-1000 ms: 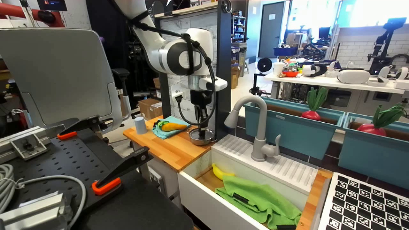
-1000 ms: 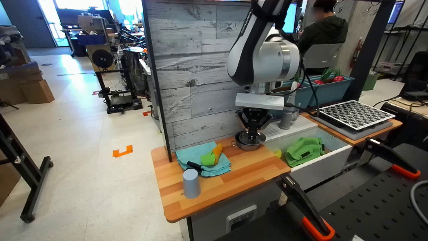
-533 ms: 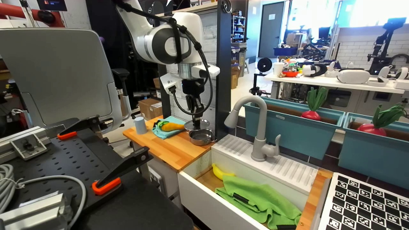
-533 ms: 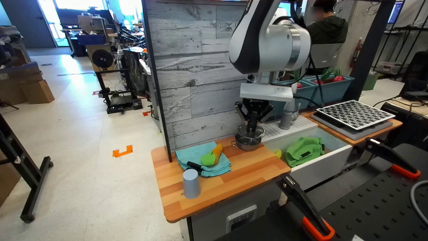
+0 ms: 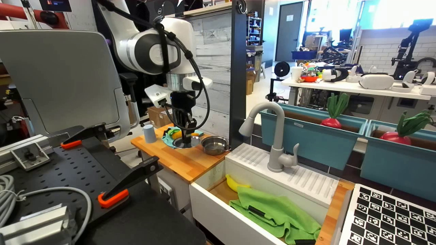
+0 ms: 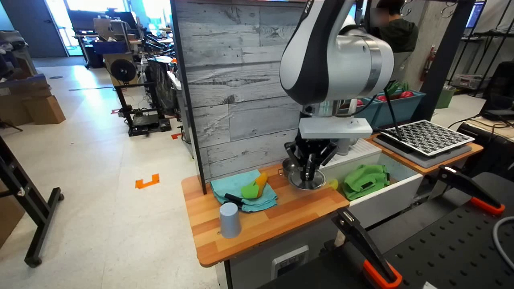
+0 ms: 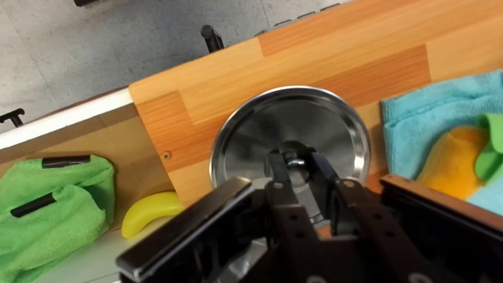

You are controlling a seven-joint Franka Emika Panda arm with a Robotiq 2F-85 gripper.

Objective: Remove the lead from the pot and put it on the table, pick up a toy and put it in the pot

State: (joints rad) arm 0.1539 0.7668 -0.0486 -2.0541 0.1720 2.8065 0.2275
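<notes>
The black tool, in an exterior view, pinched the round silvery metal lid by its knob over the light-brown wooden bench (contact unclear to me); to its right stood the low, round silvery metal pot, uncovered; farther right, a curved bright-yellow toy lay in the white sink basin.

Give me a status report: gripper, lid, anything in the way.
Gripper shut on lid. Lid off pot, over counter, contact unclear. Banana in sink. Teal cloth beside lid might crowd set-down.
</notes>
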